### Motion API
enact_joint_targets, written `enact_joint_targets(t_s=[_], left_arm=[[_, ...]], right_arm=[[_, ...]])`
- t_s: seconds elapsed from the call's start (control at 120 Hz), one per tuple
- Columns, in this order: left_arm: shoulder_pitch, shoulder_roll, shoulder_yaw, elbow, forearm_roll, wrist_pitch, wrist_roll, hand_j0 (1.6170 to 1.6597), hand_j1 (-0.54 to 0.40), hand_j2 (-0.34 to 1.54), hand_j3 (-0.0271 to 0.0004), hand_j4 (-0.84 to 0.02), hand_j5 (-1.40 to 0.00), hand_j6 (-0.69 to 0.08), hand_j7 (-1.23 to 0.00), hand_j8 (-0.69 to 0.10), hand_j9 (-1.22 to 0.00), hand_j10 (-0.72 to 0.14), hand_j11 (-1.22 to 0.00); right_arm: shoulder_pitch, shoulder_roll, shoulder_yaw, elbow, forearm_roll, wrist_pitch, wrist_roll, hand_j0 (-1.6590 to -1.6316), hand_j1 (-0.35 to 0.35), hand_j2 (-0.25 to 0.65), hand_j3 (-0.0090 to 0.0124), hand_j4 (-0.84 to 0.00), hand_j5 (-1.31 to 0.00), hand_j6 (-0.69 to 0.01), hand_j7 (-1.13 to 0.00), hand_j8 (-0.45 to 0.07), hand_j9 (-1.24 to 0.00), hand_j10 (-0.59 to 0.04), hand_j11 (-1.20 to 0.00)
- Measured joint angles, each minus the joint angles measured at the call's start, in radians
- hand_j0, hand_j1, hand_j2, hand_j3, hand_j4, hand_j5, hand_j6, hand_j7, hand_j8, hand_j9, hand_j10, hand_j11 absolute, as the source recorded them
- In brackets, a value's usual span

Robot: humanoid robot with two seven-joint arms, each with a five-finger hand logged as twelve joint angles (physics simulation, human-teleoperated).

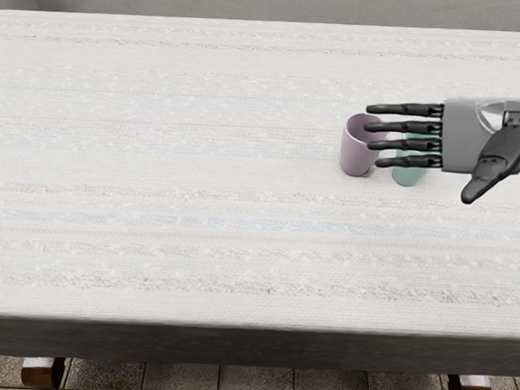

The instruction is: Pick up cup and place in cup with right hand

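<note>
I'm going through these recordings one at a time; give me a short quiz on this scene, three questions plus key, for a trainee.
1. Fill in: In this view the right hand partly covers the purple cup and the green cup; its four long fingers are ____ (straight / curled).
2. Multiple choice: Which cup stands nearer the picture's right edge? A) purple B) green
3. True or false: The green cup sits inside the purple cup.

Key: 1. straight; 2. B; 3. false, they stand apart on the table.
</note>
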Motion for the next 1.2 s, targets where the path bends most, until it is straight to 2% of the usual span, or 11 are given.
enact_joint_targets(t_s=[0.175,0.258,0.475,0.575,0.65,0.733,0.892,1.017,1.2], left_arm=[[0.002,0.000,-0.001,0.000,0.000,0.000,0.000,1.6581,0.349,0.00,-0.0002,0.000,0.00,-0.001,0.00,-0.001,0.00,0.000,0.00],[-0.001,0.000,0.000,0.000,0.000,0.000,0.000,1.6581,0.349,0.00,-0.0002,0.000,0.00,-0.001,0.00,-0.001,0.00,0.000,0.00],[-0.003,0.000,0.000,0.000,0.000,0.000,0.000,1.6581,0.349,0.00,-0.0002,0.000,0.00,-0.001,0.00,-0.001,0.00,0.000,0.00],[-0.005,0.000,-0.001,0.000,0.000,0.000,0.000,1.6581,0.349,0.00,-0.0001,0.000,0.00,-0.001,0.00,-0.001,0.00,0.000,0.00],[-0.006,0.000,0.000,0.000,0.000,0.000,0.000,1.6581,0.349,0.00,-0.0001,0.000,0.00,-0.001,0.00,-0.001,0.00,0.000,0.00],[-0.005,0.000,0.000,0.000,0.000,0.000,0.000,1.6581,0.349,0.00,-0.0001,0.000,0.00,-0.001,0.00,-0.001,0.00,0.000,0.00],[-0.006,0.000,0.000,0.000,0.000,0.000,0.000,1.6581,0.349,0.00,-0.0001,0.000,0.00,-0.001,0.00,-0.001,0.00,0.000,0.00],[-0.006,0.000,0.000,0.000,0.001,0.000,0.000,1.6581,0.349,0.00,0.0000,0.000,0.00,-0.001,0.00,-0.001,0.00,0.000,0.00],[-0.006,0.000,0.000,0.001,0.001,0.000,0.000,1.6581,0.349,0.00,0.0000,0.000,0.00,-0.001,0.00,-0.001,0.00,0.000,0.00]], right_arm=[[0.002,-0.002,-0.012,0.001,-0.003,0.000,0.000,-1.6581,-0.349,-0.001,0.0000,0.000,0.00,0.005,0.00,0.004,0.00,0.002,0.00],[0.027,0.002,-0.014,-0.003,-0.037,0.000,0.000,-1.6581,-0.349,-0.001,0.0000,0.000,0.00,0.005,0.00,0.004,0.00,0.002,0.00],[0.148,0.105,-0.017,-0.007,-0.282,0.000,0.000,-1.6581,-0.349,-0.001,0.0000,0.000,0.00,0.003,0.00,0.002,0.00,0.001,0.00],[0.255,0.143,-0.077,-0.024,-0.371,0.000,0.000,-1.6581,-0.349,0.000,0.0000,0.000,0.00,0.002,0.00,0.001,0.00,0.001,0.00],[0.341,0.179,-0.138,-0.056,-0.429,0.000,0.000,-1.6581,-0.349,-0.001,0.0000,-0.001,0.00,0.001,0.00,0.000,0.00,0.000,0.00],[0.396,0.219,-0.171,-0.089,-0.494,0.000,0.000,-1.6581,-0.349,0.000,0.0000,-0.001,0.00,0.000,0.00,0.000,0.00,0.000,0.00],[0.443,0.364,-0.207,-0.202,-0.632,-0.001,0.000,-1.6581,-0.349,0.000,0.0000,-0.001,0.00,-0.001,0.00,-0.001,0.00,-0.001,0.00],[0.508,0.455,-0.306,-0.284,-0.699,-0.051,0.000,-1.6581,-0.349,0.000,0.0000,-0.002,0.00,-0.002,0.00,-0.002,0.00,-0.001,0.00],[0.556,0.545,-0.374,-0.327,-0.832,-0.161,0.000,-1.6581,-0.349,0.000,0.0000,-0.002,0.00,-0.003,0.00,-0.002,0.00,-0.001,0.00]])
